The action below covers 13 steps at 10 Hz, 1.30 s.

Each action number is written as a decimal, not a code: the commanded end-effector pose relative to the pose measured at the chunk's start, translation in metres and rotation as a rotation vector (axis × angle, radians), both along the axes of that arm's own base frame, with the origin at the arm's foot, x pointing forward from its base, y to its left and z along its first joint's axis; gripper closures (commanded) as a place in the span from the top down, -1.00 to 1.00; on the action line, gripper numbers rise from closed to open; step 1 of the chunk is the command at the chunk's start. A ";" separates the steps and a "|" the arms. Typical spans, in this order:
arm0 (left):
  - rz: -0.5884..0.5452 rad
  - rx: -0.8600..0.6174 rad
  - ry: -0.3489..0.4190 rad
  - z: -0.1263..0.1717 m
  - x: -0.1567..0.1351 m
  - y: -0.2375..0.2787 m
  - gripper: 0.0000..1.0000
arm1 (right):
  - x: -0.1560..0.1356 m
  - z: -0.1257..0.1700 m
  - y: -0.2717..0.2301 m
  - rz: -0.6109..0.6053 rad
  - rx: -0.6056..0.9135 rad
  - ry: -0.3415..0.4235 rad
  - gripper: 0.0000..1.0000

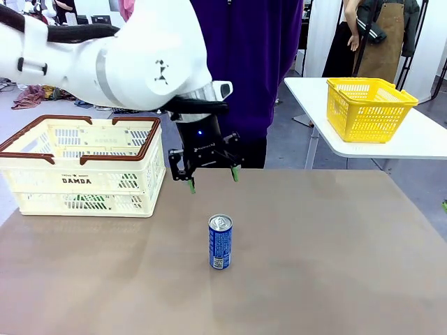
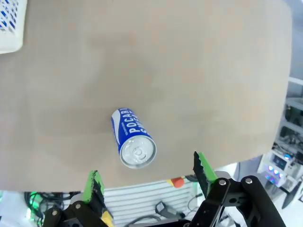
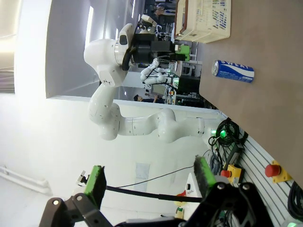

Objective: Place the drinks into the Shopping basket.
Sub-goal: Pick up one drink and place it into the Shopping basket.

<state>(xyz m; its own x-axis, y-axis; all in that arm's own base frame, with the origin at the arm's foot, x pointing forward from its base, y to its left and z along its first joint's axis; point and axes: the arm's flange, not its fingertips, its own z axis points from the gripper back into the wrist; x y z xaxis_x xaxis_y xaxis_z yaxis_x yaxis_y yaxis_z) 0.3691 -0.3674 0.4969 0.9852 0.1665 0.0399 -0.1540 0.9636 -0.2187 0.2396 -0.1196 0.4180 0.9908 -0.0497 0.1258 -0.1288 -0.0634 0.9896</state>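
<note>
Left gripper [image 1: 212,179]: wide apart, holding nothing, frame centre.
Blue can [image 1: 220,242]: upright, just below gripper, apart.
Basket [image 1: 84,167]: left of frame.

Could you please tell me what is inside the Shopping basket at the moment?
Through the lower slats of the Shopping basket, something green shows at the bottom, possibly a can. The walls cover most of the inside, so how many things lie there cannot be told.

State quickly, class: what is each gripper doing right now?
Left gripper: open, empty, hanging above the blue can.
Right gripper: open, empty, away from the table.
</note>
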 end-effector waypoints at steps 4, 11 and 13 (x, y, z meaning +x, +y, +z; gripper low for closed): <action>0.017 0.124 -0.029 -0.050 -0.009 -0.028 1.00 | 0.002 0.003 -0.001 -0.005 0.015 -0.016 1.00; -0.049 0.141 0.052 -0.098 -0.002 -0.039 1.00 | 0.002 0.003 -0.001 -0.005 0.015 -0.016 1.00; -0.115 0.157 0.087 -0.107 -0.007 -0.045 1.00 | 0.002 0.003 -0.001 -0.005 0.015 -0.016 1.00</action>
